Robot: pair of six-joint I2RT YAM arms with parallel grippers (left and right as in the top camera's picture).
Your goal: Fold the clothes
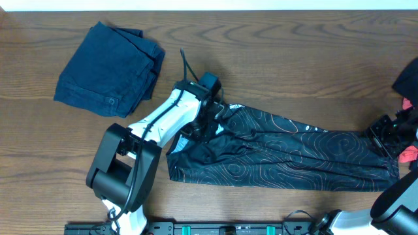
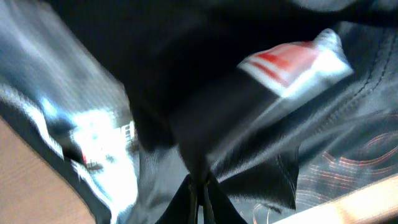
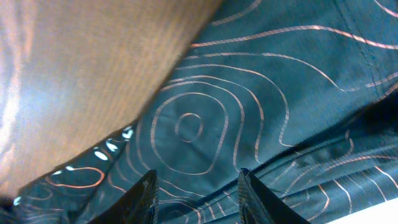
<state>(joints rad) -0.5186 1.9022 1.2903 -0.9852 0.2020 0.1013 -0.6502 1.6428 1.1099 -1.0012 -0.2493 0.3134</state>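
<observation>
Overhead, the pants lie as one long band on the surface (image 1: 261,52), its long axis running left to right and dipping slightly toward the right. The left hand (image 1: 212,117) sits at the band's left end and the right hand (image 1: 382,134) at its far right end, so each arm is nearest its own end. From the left wrist, the fingers meet at the bottom of the view, closed on a pinch of black pants fabric near a white-and-red label (image 2: 292,62). From the right wrist, the fingers (image 3: 146,199) stand parted just over the contour-patterned cloth, gripping nothing that shows. Any fold, I judge, carries one end along that axis toward the other.
</observation>
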